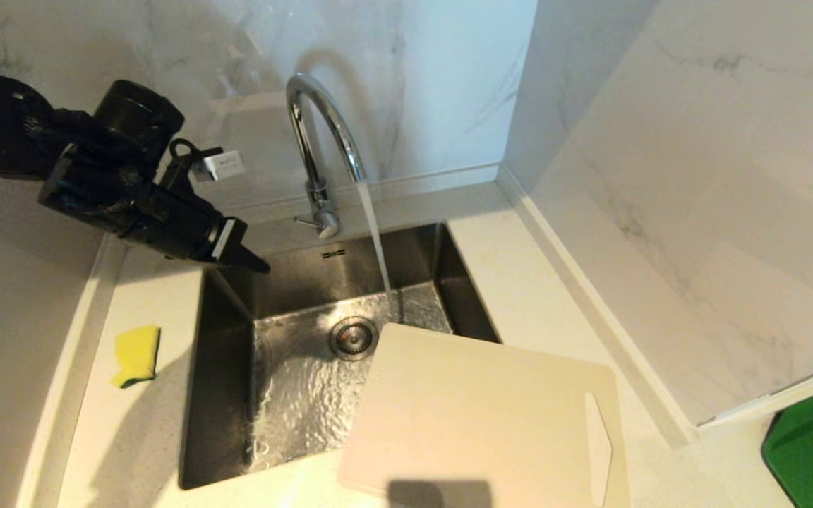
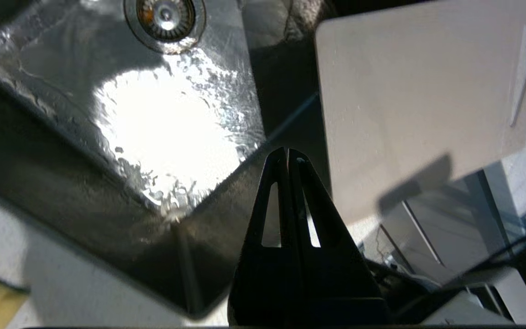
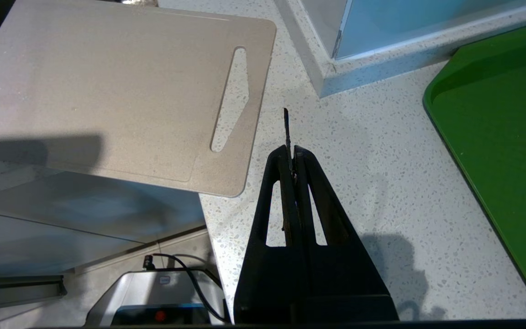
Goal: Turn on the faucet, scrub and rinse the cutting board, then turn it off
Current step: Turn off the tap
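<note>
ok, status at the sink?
Left claw shut, empty, above sink's back-left corner. Right claw shut, parked over counter. Faucet running; cutting board dry-side, overhanging sink. Sponge untouched; nothing blocking.

The left arm (image 1: 39,148) is matte black and bulky, with a round black cylinder (image 1: 137,109) on top, a short black cable looping to a small white plug (image 1: 221,164), and a white band (image 1: 226,238) where the body narrows to the left gripper (image 1: 255,264). That gripper ends in two slim black fingers (image 2: 274,201) that taper to a point, each pierced by a long triangular cut-out. The right gripper (image 3: 291,153) has the same black tapered fingers (image 3: 276,196) with triangular cut-outs, brownish wear along their inner edges, and a thin dark sliver (image 3: 286,125) jutting past the tips.
</note>
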